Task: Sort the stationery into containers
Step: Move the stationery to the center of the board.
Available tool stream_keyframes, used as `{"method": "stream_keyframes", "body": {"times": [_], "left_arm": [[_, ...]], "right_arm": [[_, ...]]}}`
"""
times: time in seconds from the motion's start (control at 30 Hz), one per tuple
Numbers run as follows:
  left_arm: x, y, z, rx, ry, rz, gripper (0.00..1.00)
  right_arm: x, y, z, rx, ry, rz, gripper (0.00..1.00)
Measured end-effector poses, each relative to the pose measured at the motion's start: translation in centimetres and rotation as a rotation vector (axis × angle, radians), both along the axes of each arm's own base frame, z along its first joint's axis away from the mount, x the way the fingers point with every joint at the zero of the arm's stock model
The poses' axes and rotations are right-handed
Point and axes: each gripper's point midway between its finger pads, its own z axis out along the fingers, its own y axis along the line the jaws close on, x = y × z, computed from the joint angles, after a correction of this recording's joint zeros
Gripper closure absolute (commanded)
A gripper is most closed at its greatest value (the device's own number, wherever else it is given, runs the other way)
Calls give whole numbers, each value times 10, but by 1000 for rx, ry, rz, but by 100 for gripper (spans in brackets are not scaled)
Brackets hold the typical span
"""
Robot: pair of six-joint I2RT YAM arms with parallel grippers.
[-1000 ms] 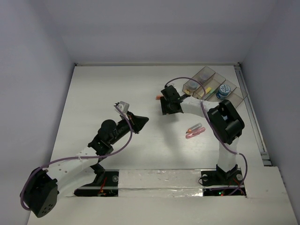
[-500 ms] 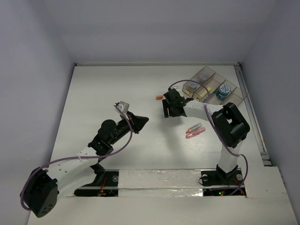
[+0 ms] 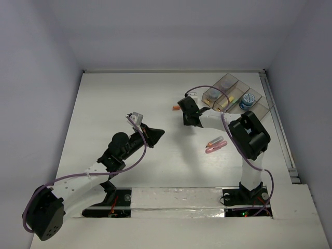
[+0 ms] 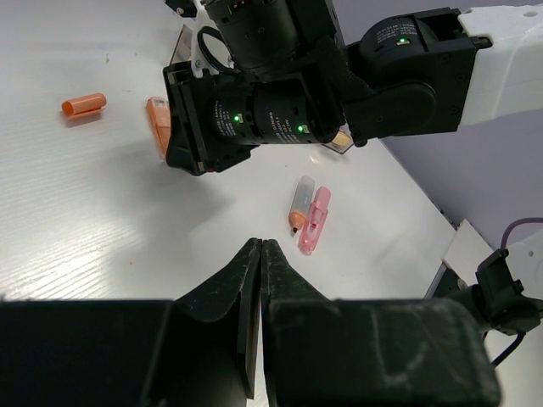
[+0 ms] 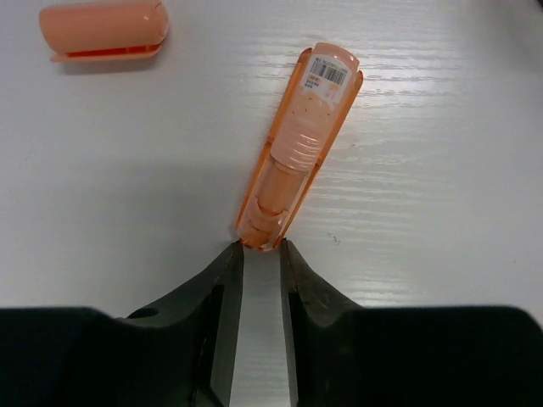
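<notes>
Only the right wrist view shows this properly: the translucent orange plastic stick (image 5: 297, 144) lies flat on the white table (image 5: 441, 254). Its near end is right at the tips of the right hand (image 5: 259, 264), whose fingers are closing on either side of it. A short orange stub (image 5: 103, 30) lies apart from it. From above, that hand covers the stick. The left hand (image 4: 261, 248) is pinched closed on nothing, with bare table all round. The row of clear brownish plastic bins (image 3: 236, 93) sits near the far right edge.
</notes>
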Motion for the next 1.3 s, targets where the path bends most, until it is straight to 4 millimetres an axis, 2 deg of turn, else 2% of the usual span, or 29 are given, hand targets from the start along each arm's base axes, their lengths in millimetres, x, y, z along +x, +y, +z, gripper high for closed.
{"method": "stream_keyframes", "body": {"times": [0.03,0.1,0.17,0.2,0.23,0.3,0.37,0.47,0.6,0.83,0.93,1.07,1.13,1.17,1.23,1.27,1.3], "left_arm": [[0,0,0,0,0,0,100],[0,0,0,0,0,0,100],[0,0,0,0,0,0,100],[0,0,0,0,1,0,100],[0,0,0,1,1,0,100],[0,0,-1,2,3,0,100],[0,0,-2,4,6,0,100],[0,-1,-3,5,6,0,100],[0,-1,-3,5,6,0,100],[0,-1,-3,5,6,0,100],[0,-1,-3,5,7,-1,100],[0,-1,-3,6,8,-2,100],[1,-1,-5,9,12,-2,100],[1,-1,-5,10,13,-2,100],[1,-1,-7,12,17,-2,100],[1,-2,-7,14,18,-3,100],[1,-2,-8,15,20,-3,100]], "right_arm": [[1,-2,0,-7,-4,-7,76],[1,-6,0,-26,-13,-22,77],[1,-11,0,-36,-28,-38,72],[0,-13,0,-38,-32,-43,66],[-2,-16,0,-42,-34,-48,51],[-10,-23,0,-48,-31,-55,33],[-18,-30,2,-42,-28,-61,23],[-26,-39,0,-18,-4,-64,22],[-20,-43,-2,32,20,-72,20],[14,-25,-2,68,-3,-75,8],[27,-22,-1,67,-16,-79,11],[44,-16,1,57,-34,-67,26],[52,-13,1,43,-43,-47,29],[55,-12,1,36,-48,-36,37],[60,-10,2,24,-54,-12,44],[61,-8,2,22,-58,3,56],[62,-7,2,16,-59,21,61]]}}
